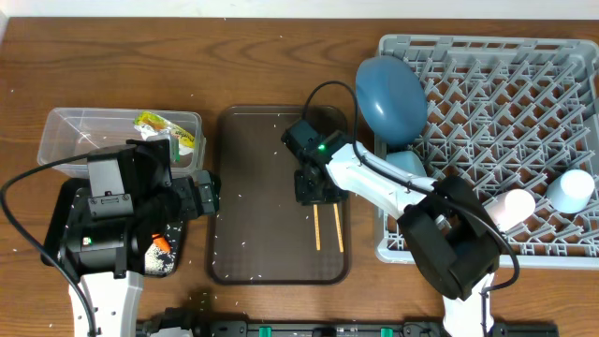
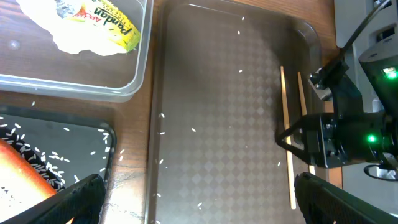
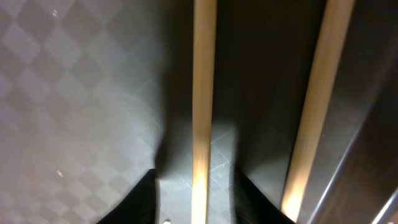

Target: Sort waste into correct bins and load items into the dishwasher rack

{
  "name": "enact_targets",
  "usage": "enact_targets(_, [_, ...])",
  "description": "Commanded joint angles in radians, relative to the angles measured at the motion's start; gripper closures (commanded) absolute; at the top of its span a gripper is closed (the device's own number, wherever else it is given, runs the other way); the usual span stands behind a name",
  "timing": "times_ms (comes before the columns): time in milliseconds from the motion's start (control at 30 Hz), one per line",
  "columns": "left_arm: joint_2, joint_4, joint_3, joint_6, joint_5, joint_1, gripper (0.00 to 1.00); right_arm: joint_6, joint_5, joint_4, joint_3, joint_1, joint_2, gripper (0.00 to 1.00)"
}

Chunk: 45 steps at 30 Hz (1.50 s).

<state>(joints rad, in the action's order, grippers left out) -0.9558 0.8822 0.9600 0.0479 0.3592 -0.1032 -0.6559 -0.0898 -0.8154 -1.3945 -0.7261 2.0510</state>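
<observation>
Two wooden chopsticks lie side by side on the brown serving tray. My right gripper is down on the tray, closing, its fingers astride the left chopstick. The other chopstick lies just outside them. My left gripper is open and empty above the tray's left edge. The clear tub holds a yellow-green packet and a white wrapper. The black tray holds a carrot and rice.
The grey dishwasher rack at the right holds a blue plate on edge, a pale bowl, a pink cup and a light blue cup. Rice grains are scattered on the brown tray and the table.
</observation>
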Motion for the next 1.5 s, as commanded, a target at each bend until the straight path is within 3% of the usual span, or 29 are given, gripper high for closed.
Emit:
enact_targets(0, [0.002, 0.000, 0.023, -0.010, -0.012, -0.005, 0.02, 0.010, -0.002, 0.019, 0.001, -0.005, 0.023, 0.94])
enact_targets(33, [0.002, 0.000, 0.023, -0.010, -0.013, -0.005, 0.02, 0.031, -0.016, 0.023, 0.000, -0.005, 0.020, 0.99])
enact_targets(200, [0.002, 0.000, 0.023, -0.010, -0.013, -0.005, 0.02, 0.142, -0.048, -0.009, -0.040, 0.013, -0.034, 0.99])
enact_targets(467, [0.002, 0.000, 0.023, -0.010, -0.012, -0.005, 0.02, 0.328, -0.065, -0.165, -0.168, 0.111, -0.313, 0.99])
enact_targets(600, [0.002, 0.000, 0.023, -0.010, -0.013, -0.005, 0.02, 0.385, -0.064, -0.212, -0.173, 0.239, -0.476, 0.99])
enact_targets(767, [0.002, 0.000, 0.023, -0.010, -0.013, -0.005, 0.02, 0.459, 0.024, -0.309, -0.173, 0.507, -0.598, 0.99])
enact_targets(933, [0.002, 0.000, 0.023, -0.010, -0.013, -0.005, 0.02, 0.623, 0.087, -0.346, -0.154, 0.779, -0.581, 0.99])
enact_targets(1067, [0.002, 0.000, 0.023, -0.010, -0.013, -0.005, 0.02, 0.684, 0.090, -0.328, -0.133, 0.896, -0.507, 0.99])
enact_targets(1467, [0.002, 0.000, 0.023, -0.010, -0.012, -0.005, 0.02, 0.780, 0.111, -0.294, -0.133, 0.908, -0.251, 0.98])
